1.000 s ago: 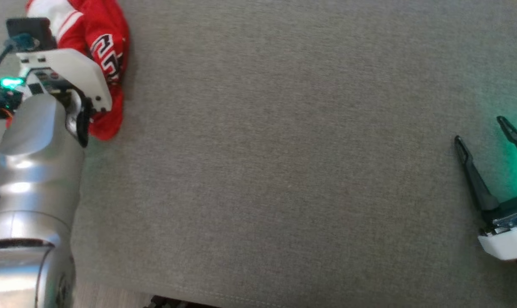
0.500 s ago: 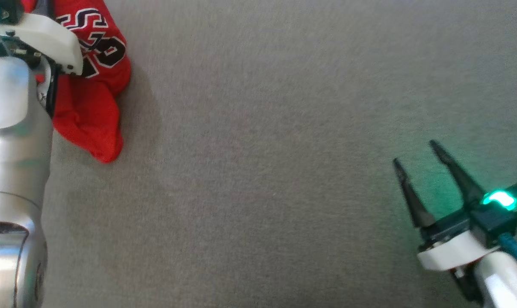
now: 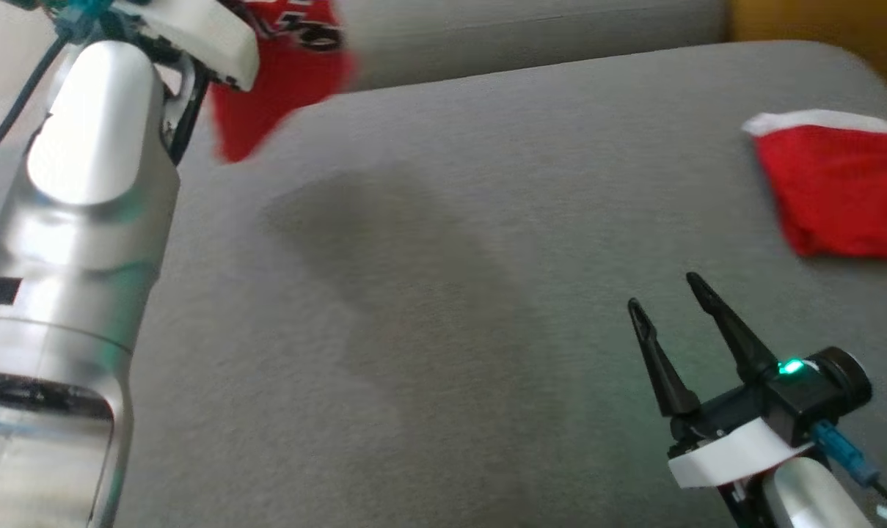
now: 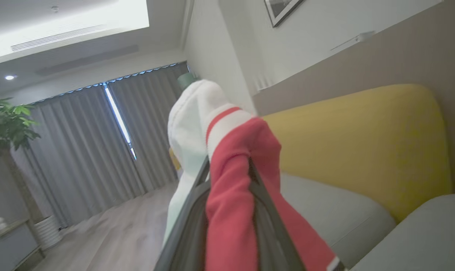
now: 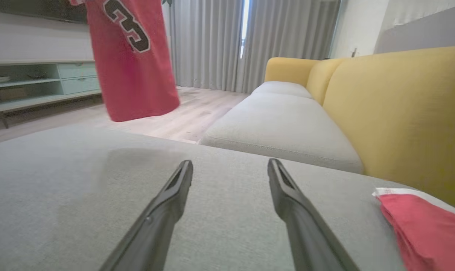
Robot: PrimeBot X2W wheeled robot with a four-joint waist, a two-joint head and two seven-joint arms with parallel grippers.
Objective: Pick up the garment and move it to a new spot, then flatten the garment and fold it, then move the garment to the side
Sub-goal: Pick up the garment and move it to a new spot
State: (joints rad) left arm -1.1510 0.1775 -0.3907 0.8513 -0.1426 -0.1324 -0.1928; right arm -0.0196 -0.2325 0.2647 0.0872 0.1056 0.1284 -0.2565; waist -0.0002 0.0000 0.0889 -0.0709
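Left gripper [image 4: 228, 165] pinches red white-trimmed jersey [image 5: 133, 67], hanging clear of grey sofa cushion [image 3: 443, 330]; right gripper [image 3: 663, 292] spread, empty. Pickup looks done; placing, flattening, folding, side move remain.

Place: I am in a home, a living room.
Sofa: yellow sofa [image 5: 400, 113], grey seats, at my 2 o'clock.
Curtains: long grey curtains [image 5: 212, 41], 12 o'clock.
Cabinet: low cabinet [image 5: 43, 79], 10 o'clock, on wooden floor [image 5: 189, 113].
Wall: framed picture [image 4: 283, 9].
Plant: green plant [image 4: 7, 124].
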